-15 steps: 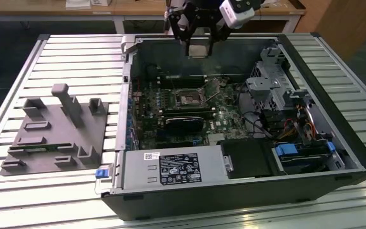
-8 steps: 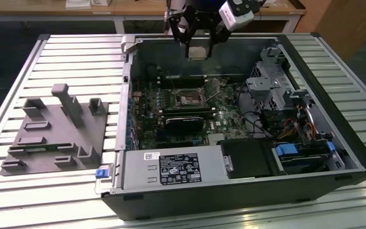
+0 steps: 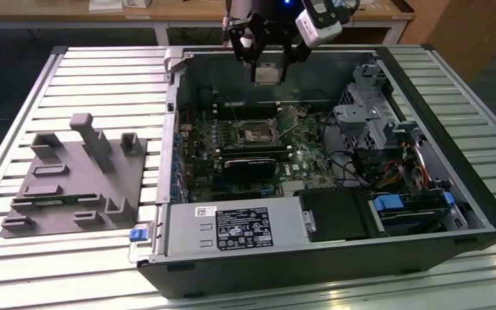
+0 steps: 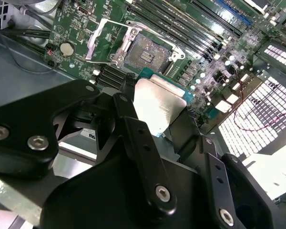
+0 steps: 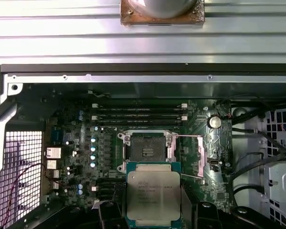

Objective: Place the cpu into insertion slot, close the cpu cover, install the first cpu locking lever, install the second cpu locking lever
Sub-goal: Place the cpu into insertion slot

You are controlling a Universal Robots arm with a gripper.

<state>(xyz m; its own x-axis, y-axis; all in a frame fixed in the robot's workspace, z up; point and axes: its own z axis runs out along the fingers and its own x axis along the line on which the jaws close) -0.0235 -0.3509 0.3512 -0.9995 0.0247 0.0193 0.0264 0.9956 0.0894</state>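
While the gripper hangs high over the motherboard of the open computer case, its black fingers are clamped on two opposite edges of the cpu, metal top upward and the other two edges free. In both wrist views the chip sits well above the motherboard, apart from everything on it. The insertion slot lies uncovered below, its silvery rim showing on three sides; in the first wrist view the chip's leading edge overlaps the slot's near rim. The cpu cover stands swung up off one side of the slot, so the square opening is unobstructed from above. Long memory slots run just beyond the slot's far edge. Outside the case, on the exterior view's left, a grey fixture rests on the slatted table.
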